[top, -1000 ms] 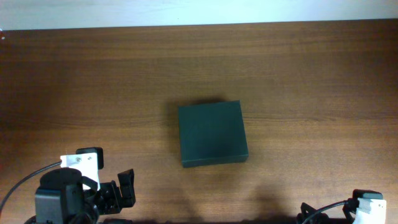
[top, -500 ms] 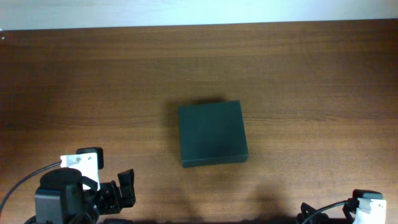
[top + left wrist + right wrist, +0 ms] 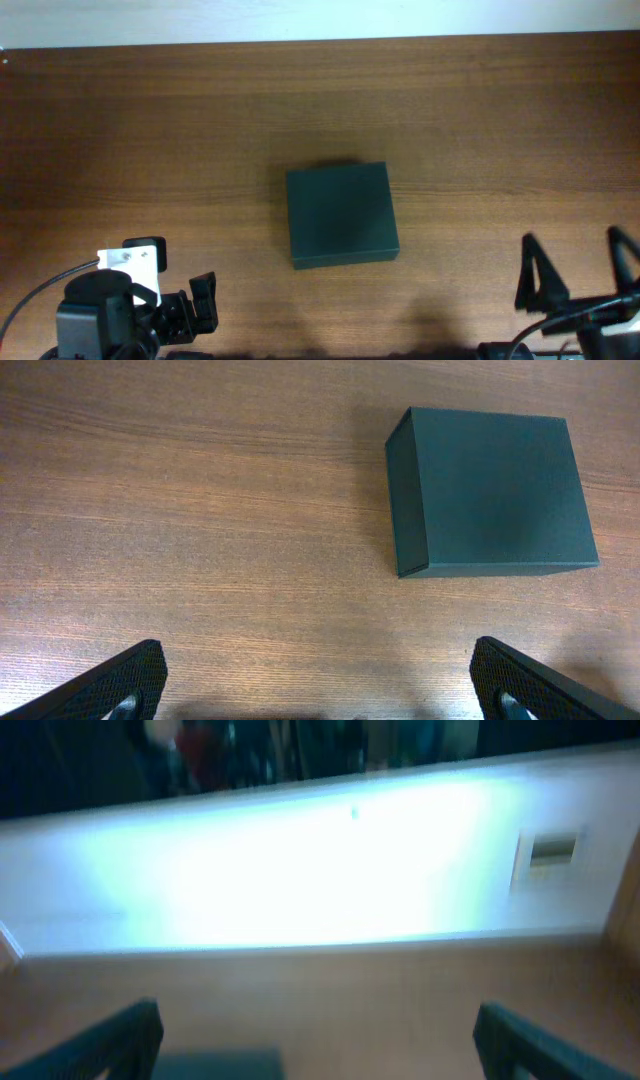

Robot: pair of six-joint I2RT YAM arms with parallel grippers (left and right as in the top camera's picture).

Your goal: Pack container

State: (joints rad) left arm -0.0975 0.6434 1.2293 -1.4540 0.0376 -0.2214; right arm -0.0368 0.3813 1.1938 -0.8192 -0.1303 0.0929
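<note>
Surface: brown wood-grain table [image 3: 120, 130], with a pale wall [image 3: 320, 20] along the far edge.
Left gripper [image 3: 320, 695]: near-left corner, jaws wide apart, empty. The container lies ahead and to its right.
Container [image 3: 341, 216]: dark green box, mid-table, lid closed. Near-square, so no long axis to favour. Sits slightly skewed to the table edge.
Right gripper [image 3: 580, 268]: near-right, jaws wide apart, empty. The container lies ahead and to its left, well apart.
Nearer arm: left, narrowly, by judgement.

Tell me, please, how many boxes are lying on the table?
1. The dark green container lies closed near the middle of the table. No other box shows, though the near table edge is partly out of sight, so one could be hidden there.
</note>
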